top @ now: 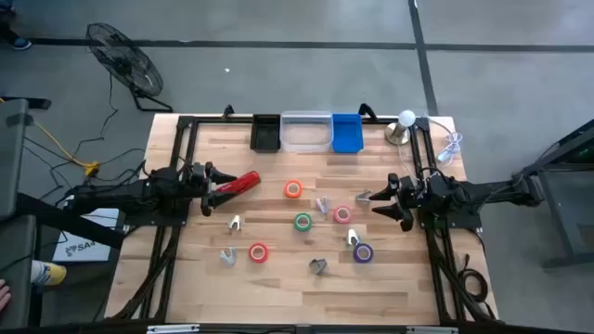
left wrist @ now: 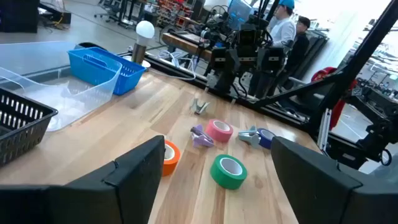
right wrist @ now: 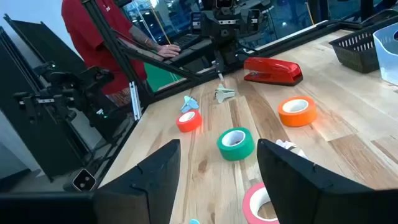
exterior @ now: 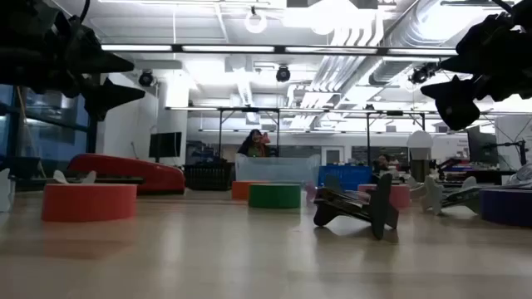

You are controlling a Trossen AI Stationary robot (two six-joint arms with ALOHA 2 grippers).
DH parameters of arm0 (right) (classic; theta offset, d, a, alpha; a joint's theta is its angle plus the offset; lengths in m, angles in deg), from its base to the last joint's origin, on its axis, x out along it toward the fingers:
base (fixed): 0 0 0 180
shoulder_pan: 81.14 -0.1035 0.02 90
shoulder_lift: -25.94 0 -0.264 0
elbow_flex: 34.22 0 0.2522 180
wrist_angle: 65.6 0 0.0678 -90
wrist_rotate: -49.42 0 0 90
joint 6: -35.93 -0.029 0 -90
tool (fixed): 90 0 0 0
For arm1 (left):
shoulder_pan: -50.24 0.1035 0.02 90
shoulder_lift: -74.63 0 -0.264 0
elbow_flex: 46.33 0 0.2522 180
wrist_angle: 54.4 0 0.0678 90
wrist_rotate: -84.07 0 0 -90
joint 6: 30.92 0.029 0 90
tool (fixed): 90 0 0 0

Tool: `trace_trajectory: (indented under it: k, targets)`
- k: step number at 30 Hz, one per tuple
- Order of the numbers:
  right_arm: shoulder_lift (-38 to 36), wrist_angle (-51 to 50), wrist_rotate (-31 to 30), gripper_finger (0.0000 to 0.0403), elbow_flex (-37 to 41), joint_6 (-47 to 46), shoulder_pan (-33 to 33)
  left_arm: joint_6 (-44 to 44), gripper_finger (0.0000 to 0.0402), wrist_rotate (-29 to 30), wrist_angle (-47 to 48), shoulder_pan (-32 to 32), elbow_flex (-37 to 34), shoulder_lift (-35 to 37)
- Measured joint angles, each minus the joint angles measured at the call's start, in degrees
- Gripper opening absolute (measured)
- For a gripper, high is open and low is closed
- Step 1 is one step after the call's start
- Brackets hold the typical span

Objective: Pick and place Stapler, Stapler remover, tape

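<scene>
The red stapler [top: 239, 184] lies flat on the table at the left, also seen in the right wrist view [right wrist: 273, 70] and the low view [exterior: 125, 173]. My left gripper [top: 213, 186] hangs open above the stapler's left end, high off the table [exterior: 87, 79], with nothing between its fingers [left wrist: 217, 149]. My right gripper [top: 385, 198] stands open at the right, raised [exterior: 465, 87] and empty [right wrist: 219, 149]. Orange [top: 293, 189], green [top: 303, 221], pink [top: 342, 214], red [top: 258, 252] and purple [top: 362, 252] tape rolls lie flat mid-table. Several small staple removers [top: 322, 204] are scattered among them.
A black basket [top: 265, 133], a clear bin [top: 306, 131] and a blue bin [top: 347, 133] stand in a row at the far edge. A lamp with a white bulb [top: 405, 123] is at the far right corner. People stand beyond the table in the wrist views.
</scene>
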Motion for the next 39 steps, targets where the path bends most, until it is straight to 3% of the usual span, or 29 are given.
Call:
trace_trajectory:
  k: [39]
  targets:
    - [0.0,0.0,0.0,0.0204,0.0,0.0,0.0,0.0,0.0291,0.0,0.0,0.0,0.0,0.0]
